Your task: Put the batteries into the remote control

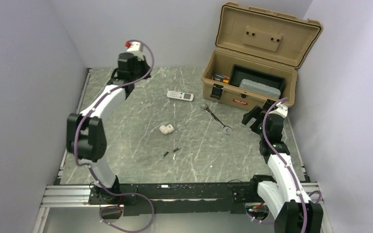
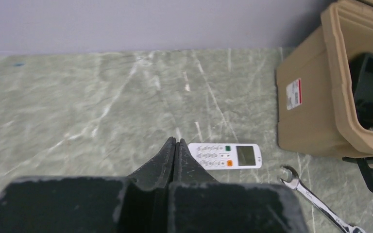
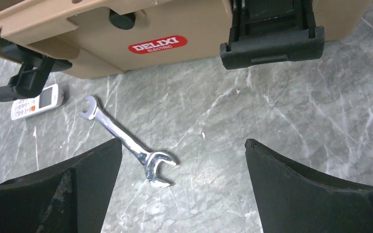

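Note:
The white remote control lies buttons up on the marble table at the back middle. It also shows in the left wrist view and the right wrist view. Two tiny dark batteries lie close together on the table nearer the front; they are out of both wrist views. My left gripper is shut and empty, held above the table left of the remote. My right gripper is open and empty, in front of the toolbox.
An open tan toolbox stands at the back right, with a black tray and a grey case inside. A silver wrench lies between the remote and my right gripper. A stubby white pipe fitting sits mid-table. Walls enclose the table.

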